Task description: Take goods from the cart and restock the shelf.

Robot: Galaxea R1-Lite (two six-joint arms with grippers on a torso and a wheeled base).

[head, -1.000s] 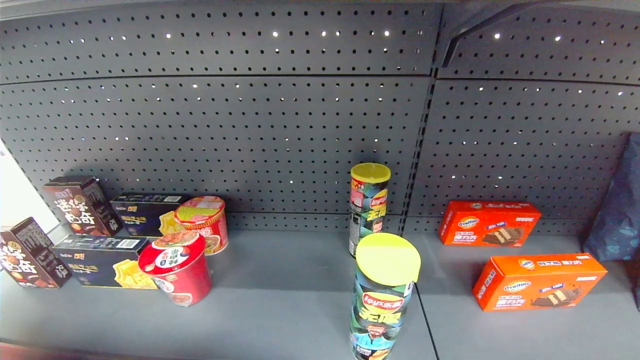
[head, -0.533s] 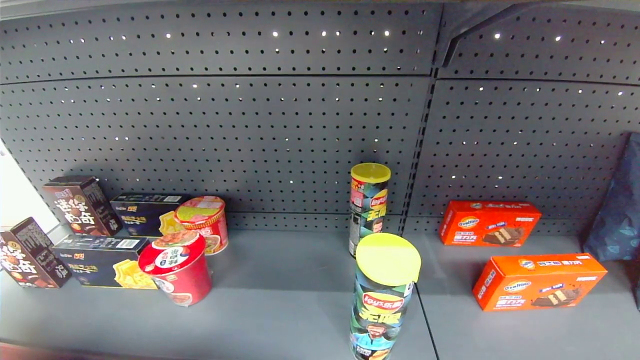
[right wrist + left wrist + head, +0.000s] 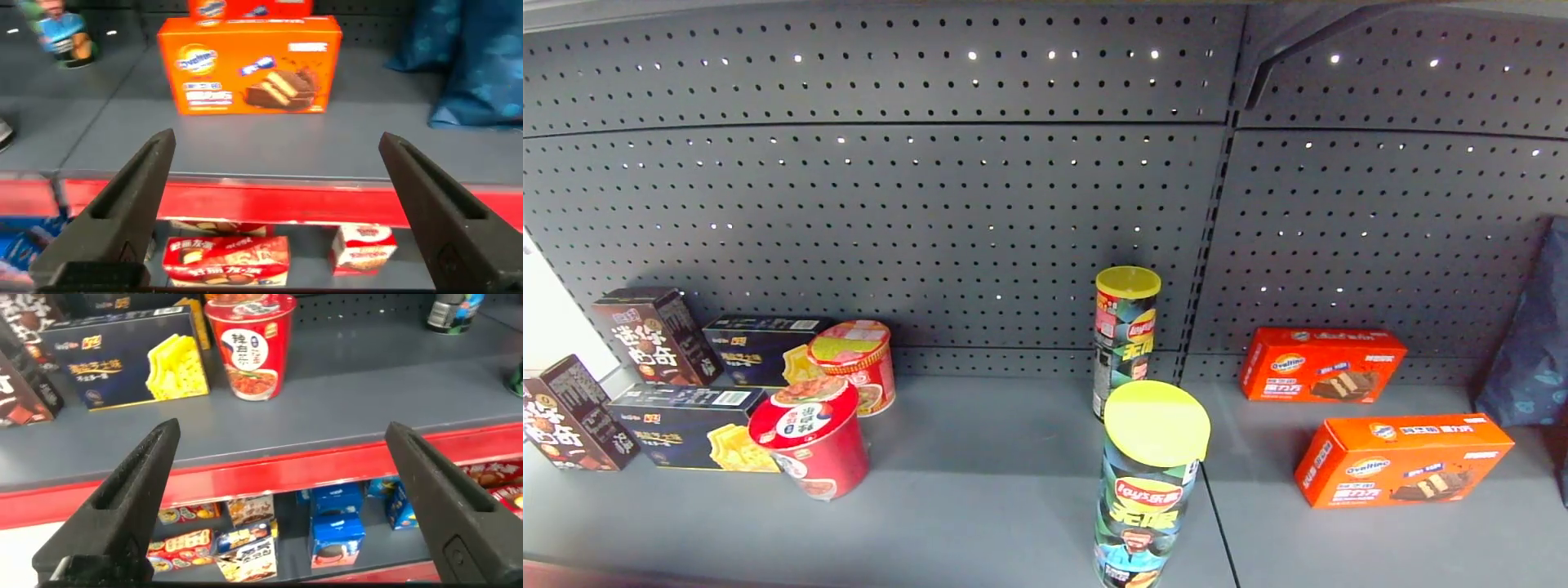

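Both claws gape wide and empty. The left claw (image 3: 282, 433) hangs before the shelf (image 3: 343, 416) edge, a noodle cup (image 3: 249, 343) just beyond it; an orange box (image 3: 249, 61) lies beyond the right claw (image 3: 276, 140). A careless forward push could topple the cup or snag the shelf's lip.

You have on grey shelf (image 3: 980, 498): near chip can (image 3: 1150, 490), far chip can (image 3: 1125, 335) upright centre | two orange boxes (image 3: 1403, 459) right | noodle cups (image 3: 810, 445), dark boxes (image 3: 690, 429) left
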